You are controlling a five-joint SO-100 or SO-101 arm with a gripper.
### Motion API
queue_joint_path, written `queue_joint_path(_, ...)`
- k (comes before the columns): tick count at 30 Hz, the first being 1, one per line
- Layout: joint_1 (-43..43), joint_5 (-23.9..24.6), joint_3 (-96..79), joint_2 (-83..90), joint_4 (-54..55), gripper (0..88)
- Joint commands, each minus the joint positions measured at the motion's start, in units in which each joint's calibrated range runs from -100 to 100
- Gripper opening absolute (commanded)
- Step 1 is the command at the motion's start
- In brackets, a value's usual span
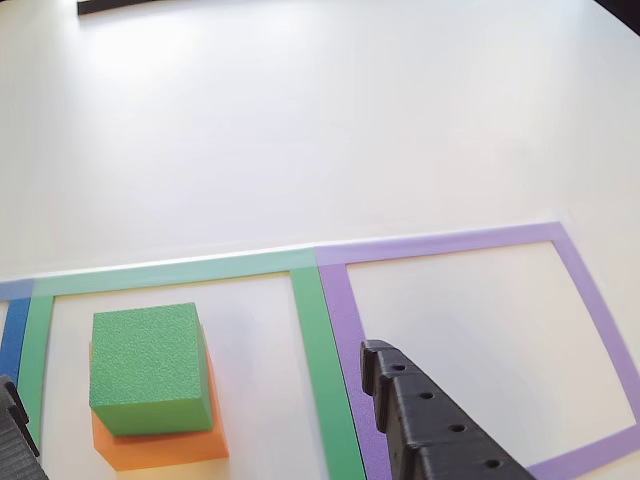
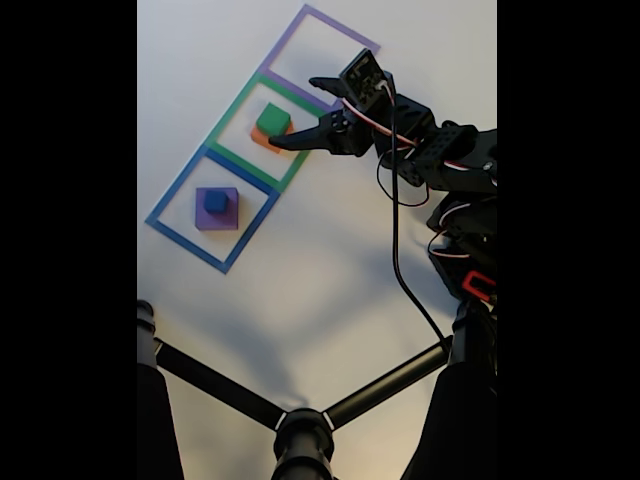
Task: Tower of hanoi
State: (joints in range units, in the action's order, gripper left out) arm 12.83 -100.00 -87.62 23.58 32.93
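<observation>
A green block (image 1: 150,365) sits on top of a wider orange block (image 1: 160,445) inside the green taped square. In the fixed view the green block (image 2: 272,120) and the orange block (image 2: 260,138) under it lie just left of my gripper (image 2: 292,113). A small blue cube (image 2: 215,200) rests on the flat purple block (image 2: 217,216) inside the blue taped square. In the other view my gripper (image 1: 188,368) is open wide. One black finger (image 1: 430,425) stands to the right of the stack and the other finger (image 1: 12,415) at the left edge. Nothing is held.
Three taped outlines lie in a row: purple outline (image 2: 322,48), green outline (image 2: 240,100) and blue outline (image 2: 180,240). The purple outline (image 1: 590,300) holds no block. A black tripod (image 2: 300,430) spreads across the near table edge. The arm's cable (image 2: 400,260) trails over the white table.
</observation>
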Motion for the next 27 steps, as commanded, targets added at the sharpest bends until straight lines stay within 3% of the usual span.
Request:
queue_joint_path(1,-0.7,0.0,2.2,-3.9,5.2,42.2)
queue_joint_path(27,-5.2,0.0,8.1,-18.1,12.3,35.7)
